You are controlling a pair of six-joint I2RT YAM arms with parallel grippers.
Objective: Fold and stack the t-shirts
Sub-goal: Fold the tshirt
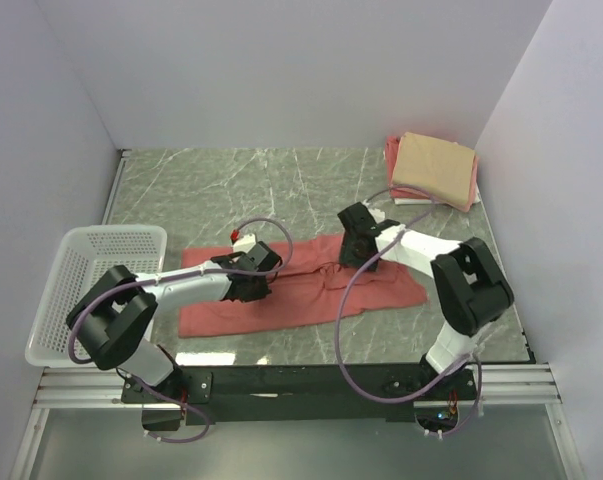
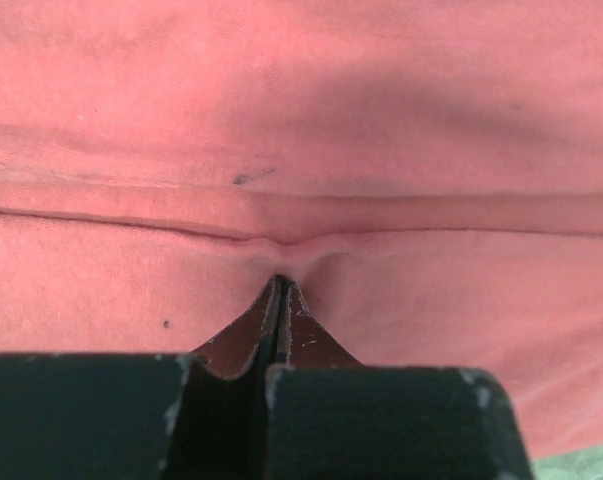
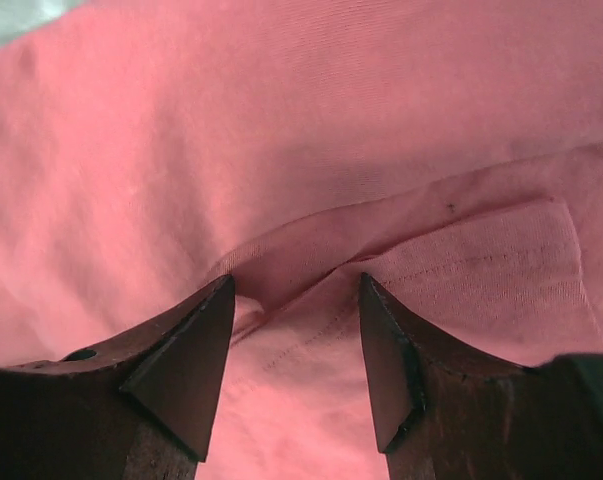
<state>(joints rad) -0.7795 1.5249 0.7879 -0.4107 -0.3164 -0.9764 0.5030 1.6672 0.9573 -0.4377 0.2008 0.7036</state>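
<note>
Shirt: we see the large salmon-red cloth t-shirt point(image 1: 391, 290) spread on the grey marbled table point(image 1: 211, 180), between both arms.
Left gripper point(image 2: 281, 285): closed tight, pinching a shirt fold.
Right gripper point(image 3: 296, 285): jaws apart, a hem between them.

A white mesh basket point(image 1: 76, 265) sits, perhaps overhanging, at the left of the green marbled table point(image 1: 211, 185)

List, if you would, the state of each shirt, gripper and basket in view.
salmon-red t-shirt: lying in a long wrinkled band, unstacked.
left gripper: shut, pinching the salmon-red t-shirt.
right gripper: open, astride a raised fold of that shirt.
tan t-shirt: folded, atop the pink one.
pink t-shirt: folded, under the tan one.
white mesh basket: upright, at the table's left edge.
</note>
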